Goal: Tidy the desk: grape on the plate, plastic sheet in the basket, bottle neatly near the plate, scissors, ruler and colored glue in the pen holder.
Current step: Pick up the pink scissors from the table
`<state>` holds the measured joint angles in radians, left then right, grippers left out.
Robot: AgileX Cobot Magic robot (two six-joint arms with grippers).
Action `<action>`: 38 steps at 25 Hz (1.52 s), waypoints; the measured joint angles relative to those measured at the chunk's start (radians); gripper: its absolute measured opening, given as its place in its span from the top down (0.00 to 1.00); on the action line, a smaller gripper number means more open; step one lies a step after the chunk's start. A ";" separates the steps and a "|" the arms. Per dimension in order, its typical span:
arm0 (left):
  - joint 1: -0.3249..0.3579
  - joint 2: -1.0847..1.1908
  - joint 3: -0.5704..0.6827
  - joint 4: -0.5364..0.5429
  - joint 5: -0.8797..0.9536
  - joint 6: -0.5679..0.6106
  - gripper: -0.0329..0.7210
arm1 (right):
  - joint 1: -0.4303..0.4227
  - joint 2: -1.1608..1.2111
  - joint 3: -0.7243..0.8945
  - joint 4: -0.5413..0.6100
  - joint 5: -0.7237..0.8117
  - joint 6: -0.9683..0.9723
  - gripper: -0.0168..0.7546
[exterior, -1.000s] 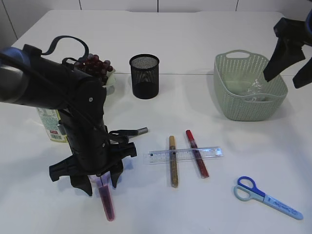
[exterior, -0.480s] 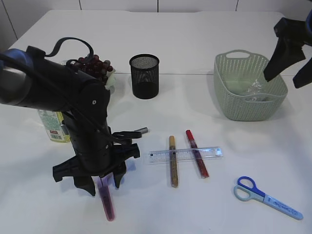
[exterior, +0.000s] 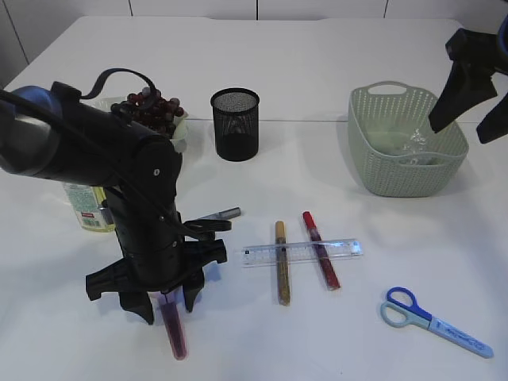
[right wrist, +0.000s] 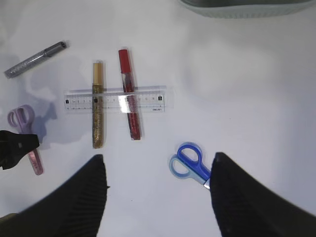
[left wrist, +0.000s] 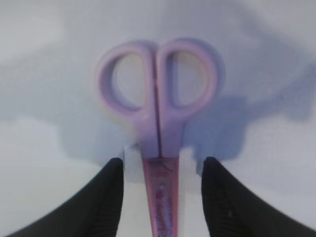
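My left gripper (left wrist: 160, 197) is lowered over the pink scissors (left wrist: 159, 123) at the lower left of the exterior frame. Its fingers (left wrist: 103, 202) stand about half open, one on each side of the sheathed blade, with a clear gap on both sides; nothing is gripped. The scissors lie flat on the table (exterior: 333, 333), handles pointing away from the wrist camera.

My right gripper (right wrist: 158, 192) hangs at the upper right of the exterior frame, above the basket (exterior: 373, 119). It is wide open and empty.

The plastic sheet (exterior: 413, 147) lies inside the basket. The grapes (exterior: 152, 109) sit on the plate (exterior: 181, 133) at upper left; the bottle (exterior: 86, 208) stands just below it, partly hidden by my left arm. The pen holder (exterior: 235, 124) is upright at upper centre.

At centre, the ruler (exterior: 302, 252) lies across the gold glue (exterior: 282, 262) and red glue (exterior: 320, 249). A silver glue (exterior: 218, 214) lies beside my left arm. The blue scissors (exterior: 432, 321) lie at lower right.
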<state>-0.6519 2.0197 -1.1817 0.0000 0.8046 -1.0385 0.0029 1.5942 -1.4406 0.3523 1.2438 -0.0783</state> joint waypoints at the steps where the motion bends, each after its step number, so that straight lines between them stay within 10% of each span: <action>1: 0.000 0.000 0.000 0.000 0.000 0.000 0.46 | 0.000 0.000 0.000 0.000 0.000 0.000 0.32; 20: 0.000 0.021 -0.002 0.000 0.000 0.000 0.49 | 0.000 0.000 0.000 0.002 0.000 -0.002 0.32; 30: 0.000 0.025 -0.008 0.000 -0.005 0.004 0.66 | 0.000 0.000 0.000 0.002 0.000 -0.002 0.32; 38: 0.000 0.025 -0.009 0.000 -0.005 0.175 0.71 | 0.000 0.000 0.000 0.002 0.000 -0.004 0.32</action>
<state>-0.6519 2.0445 -1.1911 0.0000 0.7992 -0.8633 0.0029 1.5942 -1.4406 0.3544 1.2438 -0.0821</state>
